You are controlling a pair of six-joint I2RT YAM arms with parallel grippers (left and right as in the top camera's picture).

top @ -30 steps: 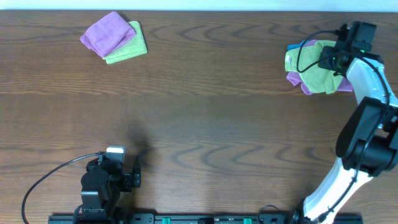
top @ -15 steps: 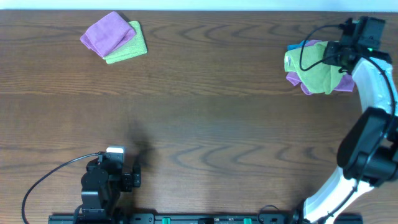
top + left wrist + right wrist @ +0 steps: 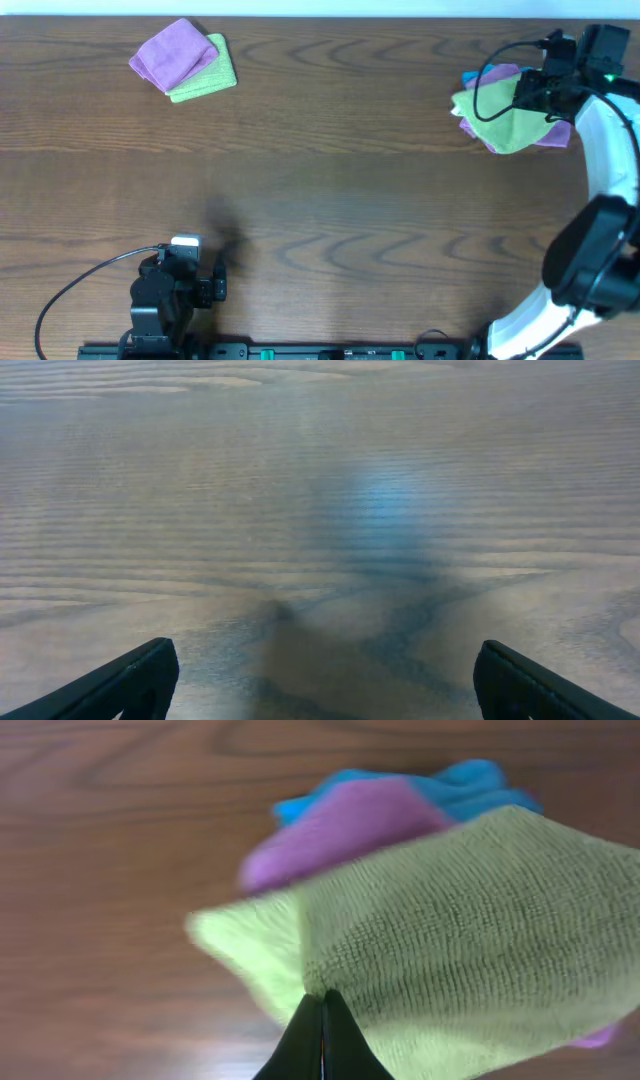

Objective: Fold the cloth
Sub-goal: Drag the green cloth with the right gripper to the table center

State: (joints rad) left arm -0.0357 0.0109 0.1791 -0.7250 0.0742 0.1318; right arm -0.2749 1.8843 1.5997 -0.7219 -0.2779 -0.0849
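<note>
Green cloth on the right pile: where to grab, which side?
Pinch the green cloth at its edge, from above, where the right gripper is shut on it. It lies topmost over the purple cloth and blue cloth, so that edge should lift alone.

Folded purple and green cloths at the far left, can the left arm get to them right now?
Probably yes. The left arm sits at the near edge, its fingers open and empty, and nothing lies between it and the folded cloths.
</note>
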